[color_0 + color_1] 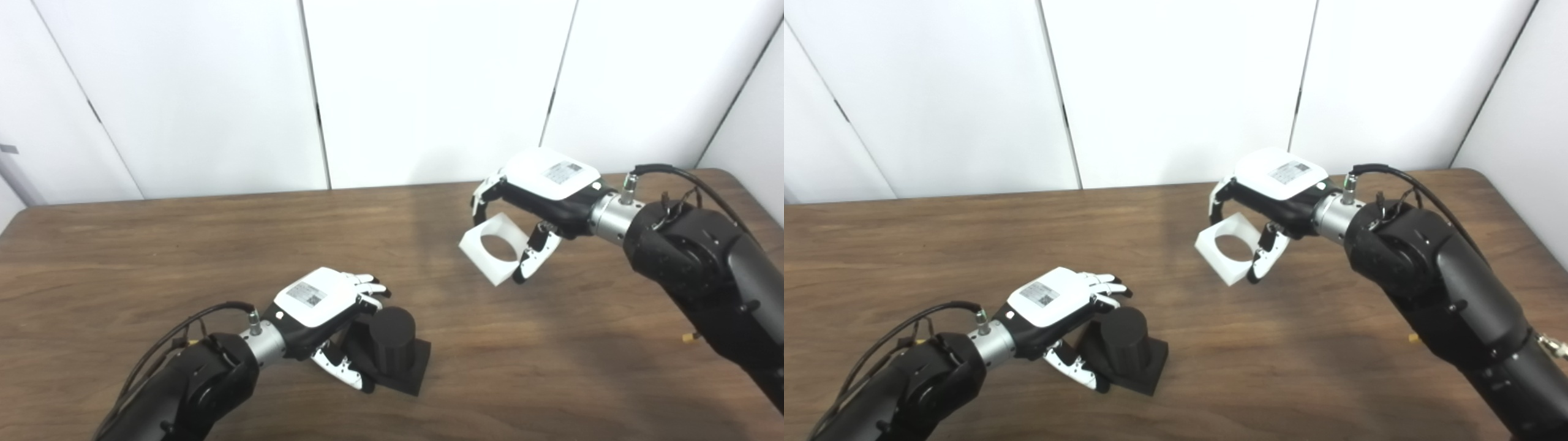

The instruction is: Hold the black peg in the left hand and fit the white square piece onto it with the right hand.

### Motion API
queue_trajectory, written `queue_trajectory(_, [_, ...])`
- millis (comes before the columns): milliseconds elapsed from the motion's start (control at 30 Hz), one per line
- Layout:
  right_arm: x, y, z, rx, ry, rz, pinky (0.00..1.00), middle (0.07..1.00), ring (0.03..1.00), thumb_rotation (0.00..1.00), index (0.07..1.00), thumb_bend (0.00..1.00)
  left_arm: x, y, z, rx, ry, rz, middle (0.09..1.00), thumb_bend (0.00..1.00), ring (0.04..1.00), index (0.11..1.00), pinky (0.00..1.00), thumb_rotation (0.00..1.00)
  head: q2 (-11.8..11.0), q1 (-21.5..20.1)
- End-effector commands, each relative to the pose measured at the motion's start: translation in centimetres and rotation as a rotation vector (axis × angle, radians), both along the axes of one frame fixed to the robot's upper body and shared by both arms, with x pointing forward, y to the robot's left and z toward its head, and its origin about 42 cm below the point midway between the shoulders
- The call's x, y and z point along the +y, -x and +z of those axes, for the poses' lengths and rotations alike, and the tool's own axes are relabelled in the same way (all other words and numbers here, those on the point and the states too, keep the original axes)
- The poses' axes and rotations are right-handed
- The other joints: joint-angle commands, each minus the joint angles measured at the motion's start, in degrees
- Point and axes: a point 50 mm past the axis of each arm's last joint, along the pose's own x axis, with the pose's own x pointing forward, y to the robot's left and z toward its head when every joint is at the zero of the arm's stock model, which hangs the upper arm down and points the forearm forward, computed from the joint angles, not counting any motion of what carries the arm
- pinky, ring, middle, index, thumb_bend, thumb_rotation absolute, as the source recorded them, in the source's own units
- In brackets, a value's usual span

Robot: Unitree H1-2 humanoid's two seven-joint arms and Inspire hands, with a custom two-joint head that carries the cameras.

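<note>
The black peg (392, 346) is a short cylinder on a square black base, resting on the table at front centre. My left hand (327, 312) wraps around its left side, fingers over the top edge and thumb along the base. My right hand (539, 202) is shut on the white square piece (493, 248), which has a round hole through it. It holds the piece tilted above the table, up and to the right of the peg and well apart from it. The piece also shows in the right eye view (1228, 248).
The brown wooden table (184, 257) runs to white wall panels at the back. A small yellow bit (691, 337) lies near my right forearm. Cables run along both forearms.
</note>
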Motion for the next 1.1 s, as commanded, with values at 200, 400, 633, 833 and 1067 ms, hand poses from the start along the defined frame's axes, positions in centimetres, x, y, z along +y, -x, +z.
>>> queue_trajectory(200, [2.3, 1.3, 2.6, -0.043, -0.068, 0.116, 0.74, 0.747, 0.814, 0.14, 0.477, 0.52, 0.2, 0.8, -3.2, 0.108, -0.173, 0.03, 0.896, 0.52, 0.929, 0.492, 0.88, 0.07, 0.5, 0.6])
queue_trajectory(400, [3.6, 2.2, 2.4, -0.026, -0.093, 0.161, 0.74, 0.743, 0.812, 0.14, 0.477, 0.52, -0.1, 0.7, -3.1, 0.11, -0.183, 0.028, 0.902, 0.52, 0.935, 0.492, 0.89, 0.07, 0.9, 1.1])
queue_trajectory(633, [5.1, 3.0, 2.0, -0.015, -0.103, 0.211, 0.75, 0.742, 0.81, 0.14, 0.477, 0.52, -0.4, 0.7, -3.1, 0.113, -0.172, 0.028, 0.903, 0.52, 0.929, 0.491, 0.89, 0.07, 1.2, 1.9])
queue_trajectory(833, [5.9, 3.3, 1.6, 0.007, -0.115, 0.244, 0.76, 0.746, 0.813, 0.14, 0.478, 0.52, -0.6, 0.7, -3.1, 0.116, -0.171, 0.028, 0.902, 0.52, 0.929, 0.492, 0.89, 0.07, 1.5, 2.2])
queue_trajectory(1067, [6.7, 3.6, 0.9, 0.03, -0.13, 0.256, 0.77, 0.746, 0.815, 0.14, 0.478, 0.52, -0.7, 0.7, -2.9, 0.116, -0.171, 0.027, 0.9, 0.52, 0.929, 0.492, 0.9, 0.08, 1.6, 2.4])
